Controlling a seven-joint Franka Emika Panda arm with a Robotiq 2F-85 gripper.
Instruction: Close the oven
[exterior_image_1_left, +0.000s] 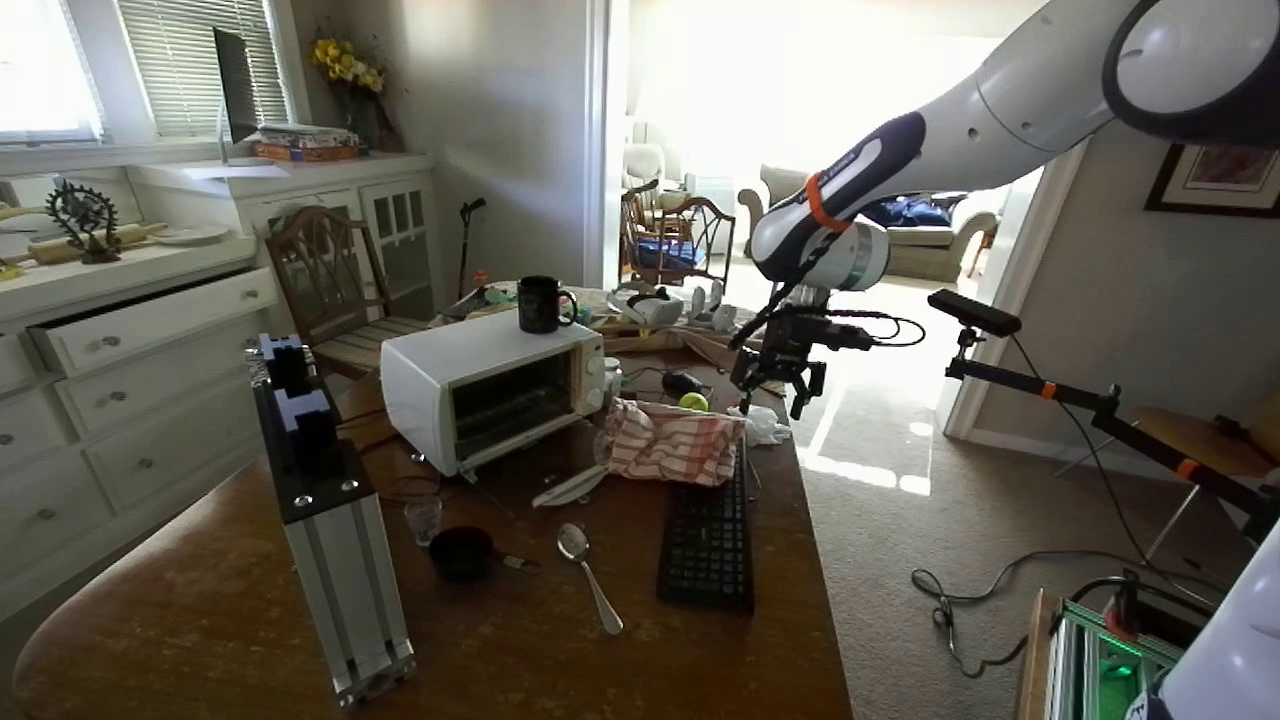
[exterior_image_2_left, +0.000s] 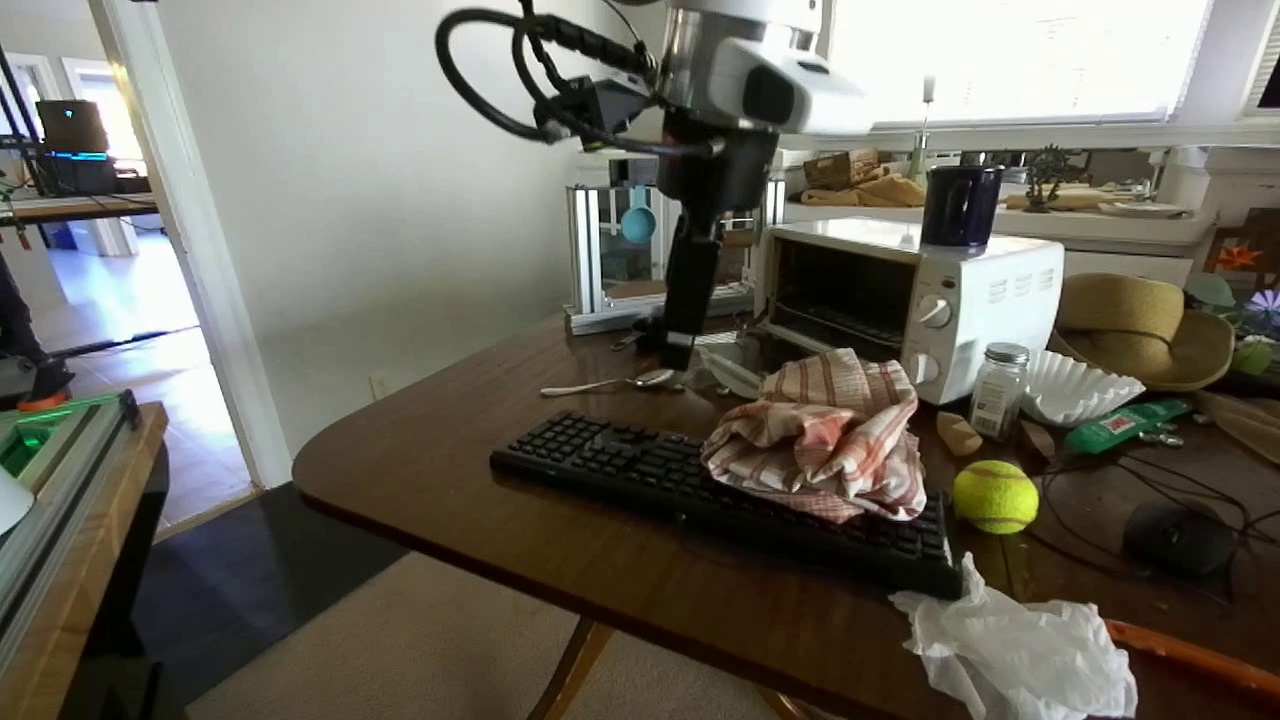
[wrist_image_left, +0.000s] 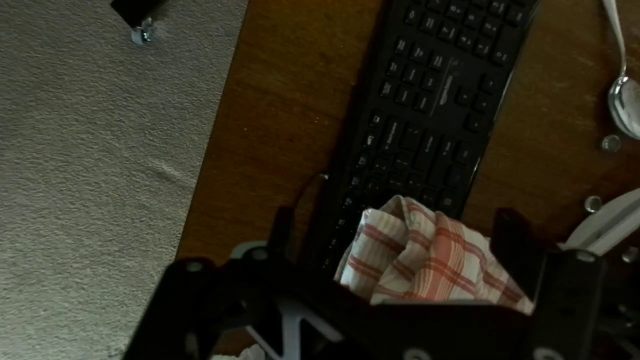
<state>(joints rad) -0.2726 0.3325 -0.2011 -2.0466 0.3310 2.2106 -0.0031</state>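
The white toaster oven (exterior_image_1_left: 455, 350) stands on the table, and also shows in an exterior view (exterior_image_2_left: 985, 310). Its dark interior and rack show through the front, and the door looks lowered outward. A long white bar (exterior_image_1_left: 570, 488), seemingly the door's handle, lies low in front of the oven; it also shows in the wrist view (wrist_image_left: 607, 225). The glass itself is hard to make out. My gripper (exterior_image_1_left: 773, 405) is open and empty, pointing down above the table, apart from the oven. In the wrist view its fingers (wrist_image_left: 397, 227) are wide apart above a checked towel.
A dark mug (exterior_image_1_left: 540, 305) stands on the oven. The red-and-white towel (exterior_image_2_left: 820, 430) lies on the keyboard (exterior_image_2_left: 640, 460). A spoon (exterior_image_1_left: 590, 575), black cup (exterior_image_1_left: 460, 553), small glass (exterior_image_1_left: 424, 520), tall metal frame (exterior_image_1_left: 345, 580), jar (exterior_image_2_left: 998, 390) and tennis ball (exterior_image_2_left: 995, 497) surround the oven.
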